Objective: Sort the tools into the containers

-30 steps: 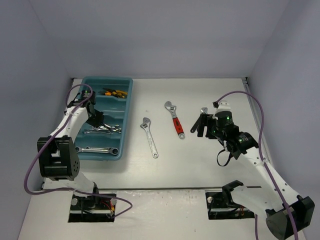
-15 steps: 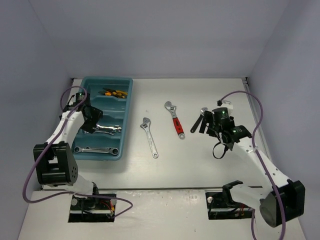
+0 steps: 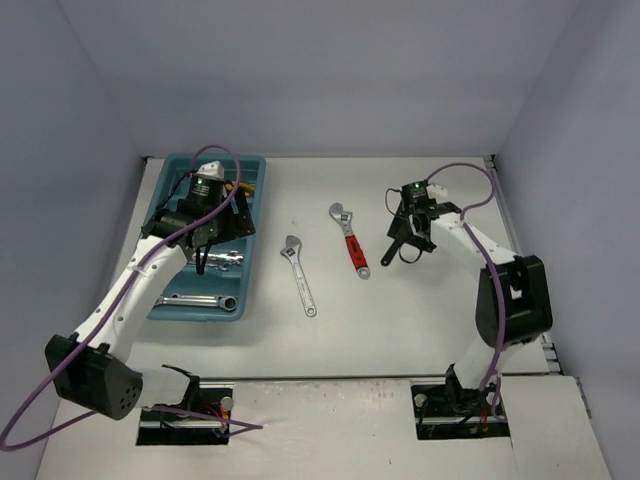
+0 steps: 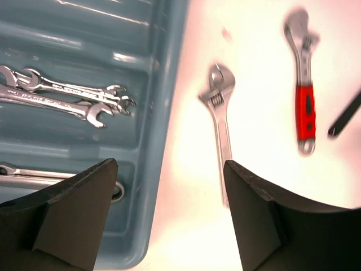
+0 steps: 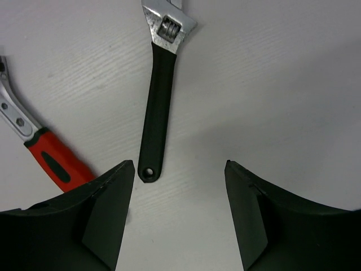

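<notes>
The teal tray with its long containers lies at the left. One compartment holds silver wrenches, and a combination wrench lies in the nearest one. A silver adjustable wrench, a red-handled wrench and a black-handled wrench lie on the table. My left gripper hangs open and empty over the tray's right rim. My right gripper is open just above the table, and the black handle's end lies a little beyond its left fingertip.
Orange-and-yellow tools fill the tray's far compartment. Grey walls close in the table on the left, back and right. The right arm's purple cable loops above the table's far right corner.
My left gripper has opened, lifted out of the tray and swung right toward its rim. The right arm has shifted toward the back, over the black-handled wrench, with its jaws slightly narrower.
</notes>
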Controlling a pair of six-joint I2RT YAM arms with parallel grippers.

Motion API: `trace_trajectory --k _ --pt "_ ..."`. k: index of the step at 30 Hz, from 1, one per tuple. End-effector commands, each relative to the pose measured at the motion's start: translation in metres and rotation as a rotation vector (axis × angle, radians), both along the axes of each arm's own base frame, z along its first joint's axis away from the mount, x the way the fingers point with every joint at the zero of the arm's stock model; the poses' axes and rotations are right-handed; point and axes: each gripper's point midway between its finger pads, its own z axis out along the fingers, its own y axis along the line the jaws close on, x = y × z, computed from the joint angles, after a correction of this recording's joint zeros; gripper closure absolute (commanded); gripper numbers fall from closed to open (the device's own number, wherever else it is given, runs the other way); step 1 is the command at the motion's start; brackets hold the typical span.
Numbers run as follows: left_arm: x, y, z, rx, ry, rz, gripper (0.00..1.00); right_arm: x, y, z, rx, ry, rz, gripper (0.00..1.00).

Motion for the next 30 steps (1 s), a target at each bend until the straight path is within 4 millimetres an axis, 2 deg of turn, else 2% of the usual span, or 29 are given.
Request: trace_trajectory --k 1,4,6,13,16,19,22,23,25,30 --pt "-0.031 0.010 0.012 0.118 -0.040 -0.120 0.26 0.031 -0.004 0.000 -0.019 -0.032 -0.098 0.42" --pt "-0.044 0.012 0.014 0.112 -0.050 -0.135 0.26 0.043 -0.003 -0.009 -0.026 -0.018 -0.121 0.44" --pt "-0.051 0.013 0.014 0.107 -0.061 -0.145 0.26 0.049 -0.003 -0.024 -0.036 0.011 -0.144 0.48" --pt "-0.061 0.017 0.017 0.102 -0.087 -0.148 0.26 0.068 -0.002 -0.045 -0.070 0.061 -0.172 0.54" --pt "-0.063 0.016 0.018 0.095 -0.092 -0.150 0.26 0.066 -0.002 -0.054 -0.080 0.090 -0.171 0.63" --pt "-0.064 0.016 0.021 0.090 -0.101 -0.151 0.26 0.055 -0.004 -0.067 -0.093 0.130 -0.166 0.74" --pt "-0.063 0.015 0.024 0.088 -0.111 -0.158 0.26 0.038 -0.001 -0.076 -0.093 0.174 -0.142 0.97" --pt "-0.063 0.014 0.025 0.086 -0.112 -0.162 0.26 0.032 -0.001 -0.076 -0.105 0.180 -0.127 1.00" --pt "-0.062 0.012 0.026 0.080 -0.115 -0.170 0.26 0.022 0.004 -0.074 -0.137 0.189 -0.063 1.00" --pt "-0.056 0.008 0.030 0.081 -0.117 -0.187 0.26 -0.029 0.030 -0.075 -0.230 0.249 0.182 1.00"
